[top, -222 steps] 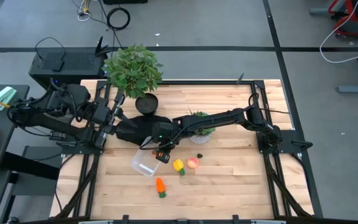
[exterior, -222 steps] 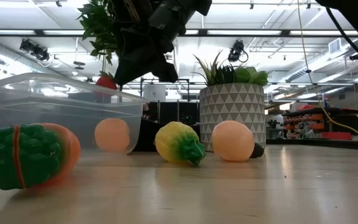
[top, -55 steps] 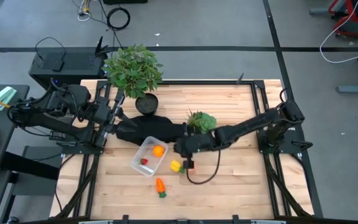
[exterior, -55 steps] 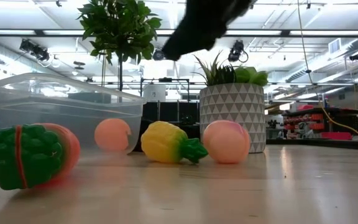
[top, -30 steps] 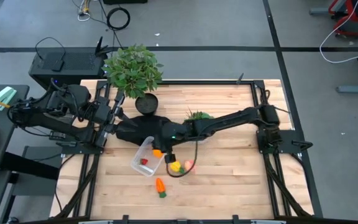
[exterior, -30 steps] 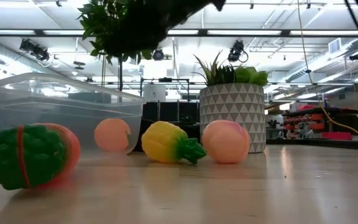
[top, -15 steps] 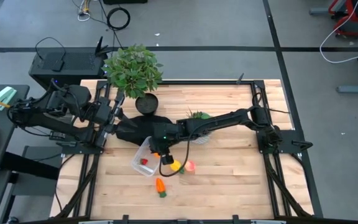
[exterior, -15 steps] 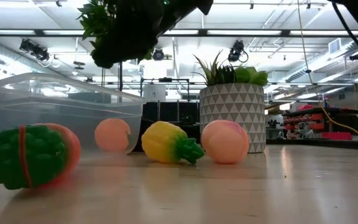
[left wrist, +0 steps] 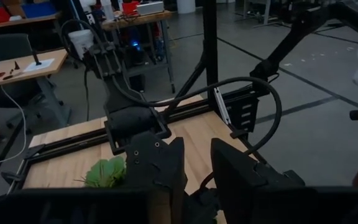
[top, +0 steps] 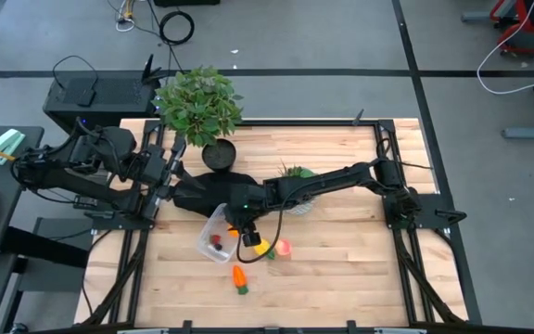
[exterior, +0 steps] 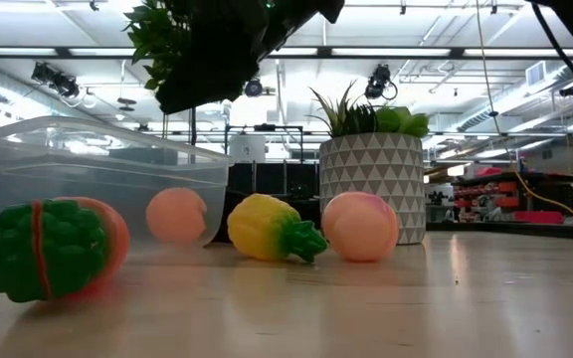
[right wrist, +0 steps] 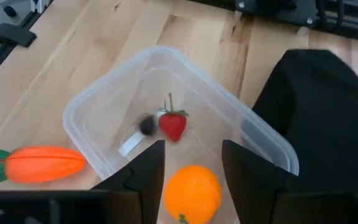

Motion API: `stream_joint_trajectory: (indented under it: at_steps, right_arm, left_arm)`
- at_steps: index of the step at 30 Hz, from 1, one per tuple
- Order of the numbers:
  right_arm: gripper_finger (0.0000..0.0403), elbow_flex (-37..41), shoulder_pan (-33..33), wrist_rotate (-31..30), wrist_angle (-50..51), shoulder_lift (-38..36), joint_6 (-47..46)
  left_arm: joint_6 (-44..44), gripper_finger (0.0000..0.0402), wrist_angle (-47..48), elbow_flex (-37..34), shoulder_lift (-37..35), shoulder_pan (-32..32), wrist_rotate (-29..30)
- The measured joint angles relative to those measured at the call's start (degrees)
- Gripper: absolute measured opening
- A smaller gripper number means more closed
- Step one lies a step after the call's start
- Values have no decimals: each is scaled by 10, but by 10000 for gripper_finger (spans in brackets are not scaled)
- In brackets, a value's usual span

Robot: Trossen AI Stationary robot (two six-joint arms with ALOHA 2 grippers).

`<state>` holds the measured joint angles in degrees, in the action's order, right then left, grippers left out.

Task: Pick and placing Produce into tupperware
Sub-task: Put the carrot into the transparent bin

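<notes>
The clear tupperware (top: 209,247) (right wrist: 92,102) rests on its base on the table's left half. In it lie the round orange (right wrist: 191,190) (exterior: 175,215), the tiny red strawberry (right wrist: 172,124) and the dark berry. The yellow piece with the green stem (top: 260,247) (exterior: 272,229) and the pink-red fruit (top: 284,248) (exterior: 360,227) lie on the wood to its right, and the carrot (top: 239,276) (right wrist: 39,163) lies nearer. My right gripper (top: 240,228) (right wrist: 192,155) hangs open above the tupperware, over the orange. My left gripper (top: 163,176) (left wrist: 197,168) waits open at the left edge.
A white triangle-patterned pot with a green plant (exterior: 371,184) stands just behind the fruits. A tall leafy plant in a dark pot (top: 199,102) stands at the far left. A black object (right wrist: 316,118) lies beside the tupperware. Bare wood (top: 350,269) shows on the near right.
My right gripper has moved a little toward the table's left edge, over the tupperware, and risen slightly. It has opened. The yellow piece and the pink-red fruit have shifted slightly, and the dark berry has gone from the wood into the tupperware.
</notes>
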<state>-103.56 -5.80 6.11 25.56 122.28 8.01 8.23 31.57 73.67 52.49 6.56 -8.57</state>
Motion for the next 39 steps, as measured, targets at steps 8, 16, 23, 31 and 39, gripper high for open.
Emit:
stream_joint_trajectory:
  at_steps: [8, 16, 23, 31, 39]
  right_arm:
    - [140, 1, -19, 0, 138, -57, -25]
    - [118, 45, -91, 0, 271, -125, -109]
    - [119, 258, -172, -27, 186, -211, -362]
    - [118, 435, -250, -88, 77, -295, -635]
    - [117, 476, -292, -157, 78, -348, -693]
  left_arm:
    - [13, 83, 0, 0, 0, 0, 0]
    - [30, 92, -1, 0, 0, 0, 0]
    - [39, 94, 4, 0, 1, 0, -6]
    - [79, 97, 33, 0, 42, 4, -88]
    - [210, 108, 66, -1, 145, 79, -88]
